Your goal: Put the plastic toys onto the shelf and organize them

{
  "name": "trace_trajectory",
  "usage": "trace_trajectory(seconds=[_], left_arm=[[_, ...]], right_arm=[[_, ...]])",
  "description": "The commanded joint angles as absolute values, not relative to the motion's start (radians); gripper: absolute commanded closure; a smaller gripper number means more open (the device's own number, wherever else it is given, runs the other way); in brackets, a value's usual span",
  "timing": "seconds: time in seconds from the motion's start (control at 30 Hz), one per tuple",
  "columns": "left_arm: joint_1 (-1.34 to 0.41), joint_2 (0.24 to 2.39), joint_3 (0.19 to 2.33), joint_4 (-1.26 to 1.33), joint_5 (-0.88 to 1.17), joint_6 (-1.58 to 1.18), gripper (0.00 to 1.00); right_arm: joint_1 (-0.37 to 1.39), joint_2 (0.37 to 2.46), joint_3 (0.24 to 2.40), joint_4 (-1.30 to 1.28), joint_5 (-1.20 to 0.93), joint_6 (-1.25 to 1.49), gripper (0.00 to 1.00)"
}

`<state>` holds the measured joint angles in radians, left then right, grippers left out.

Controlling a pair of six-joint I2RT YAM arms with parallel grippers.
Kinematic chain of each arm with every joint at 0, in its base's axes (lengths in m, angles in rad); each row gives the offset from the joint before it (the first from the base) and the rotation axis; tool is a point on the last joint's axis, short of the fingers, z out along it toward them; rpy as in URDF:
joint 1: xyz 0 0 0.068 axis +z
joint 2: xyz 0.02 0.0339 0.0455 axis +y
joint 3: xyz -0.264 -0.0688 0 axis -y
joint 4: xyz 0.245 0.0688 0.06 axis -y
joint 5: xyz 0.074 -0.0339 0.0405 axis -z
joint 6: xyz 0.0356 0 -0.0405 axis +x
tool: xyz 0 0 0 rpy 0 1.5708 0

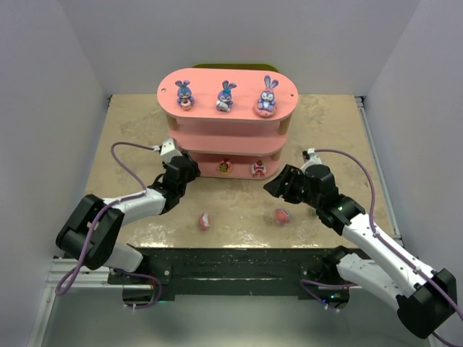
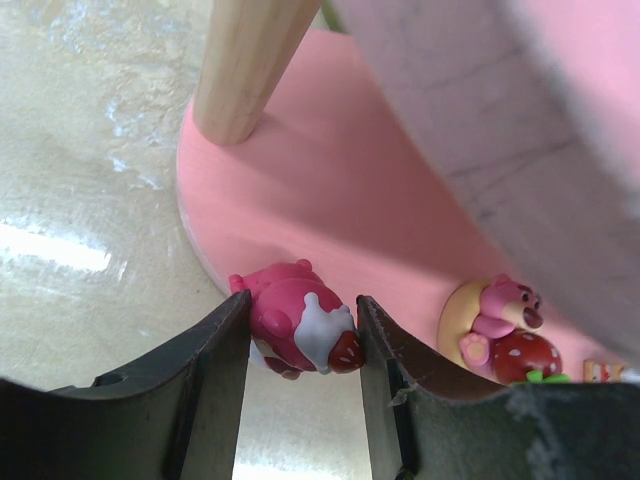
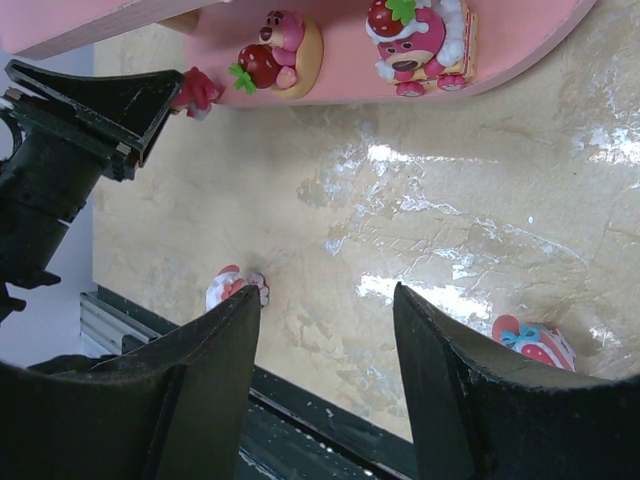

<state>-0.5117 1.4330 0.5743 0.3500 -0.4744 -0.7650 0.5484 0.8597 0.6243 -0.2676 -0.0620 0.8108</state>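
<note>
**Left gripper (image 1: 184, 170) clamped on pink toy (image 2: 290, 320) at shelf (image 1: 217, 119); right gripper (image 1: 278, 186) agape**

Top view. Left gripper is left of centre, nosed up to the left end of the shelf's bottom board. Right gripper is right of centre, near the shelf's right end, above the table (image 1: 130, 130). Three bunnies (image 1: 184, 95) (image 1: 226, 97) (image 1: 266, 97) stand upright in a row on the top board. Ring toy (image 1: 225, 166) and cake toy (image 1: 257, 169) sit side by side on the bottom board. Two loose toys (image 1: 205, 221) (image 1: 281, 215) lie on the table at lower centre, well apart.

Left wrist. Fingers (image 2: 215, 380) are closed on the pink toy at lower centre, both inner faces touching it. The toy is tilted at the board's rim; cannot tell whether it rests on the board. A wooden post (image 2: 245, 60) at upper left stands on the same board. Ring toy at lower right is a pink bear in a yellow ring with a strawberry.

Right wrist. Fingers (image 3: 200, 380) stand apart with nothing between them, bare table below. Ring toy and cake toy are at top centre on the board. Left gripper is at upper left, pink toy at its tip by the board's end. One loose toy is just beside the left finger, the other at lower right beside the right finger.
</note>
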Motion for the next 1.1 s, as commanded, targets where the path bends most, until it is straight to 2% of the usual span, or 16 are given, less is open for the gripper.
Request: trace_trajectory(seconds=[0.0, 0.27, 0.7, 0.97, 1.07], left_arm=[[-0.506, 1.445, 0.577, 0.482, -0.523, -0.739, 0.89], [-0.506, 1.499, 0.611, 0.468, -0.522, -0.749, 0.81], [-0.506, 1.539, 0.617, 0.486, -0.517, -0.752, 0.53], [-0.508, 1.537, 0.617, 0.515, -0.511, -0.744, 0.43], [-0.509, 1.536, 0.612, 0.529, -0.511, -0.735, 0.42]], right_arm=[[0.545, 0.865, 0.617, -0.219, -0.040, 0.807, 0.41], [0.545, 0.870, 0.612, -0.218, -0.041, 0.805, 0.41], [0.546, 0.877, 0.601, -0.209, -0.049, 0.807, 0.41], [0.543, 0.882, 0.592, -0.201, -0.049, 0.810, 0.42], [0.545, 0.881, 0.589, -0.202, -0.051, 0.810, 0.42]])
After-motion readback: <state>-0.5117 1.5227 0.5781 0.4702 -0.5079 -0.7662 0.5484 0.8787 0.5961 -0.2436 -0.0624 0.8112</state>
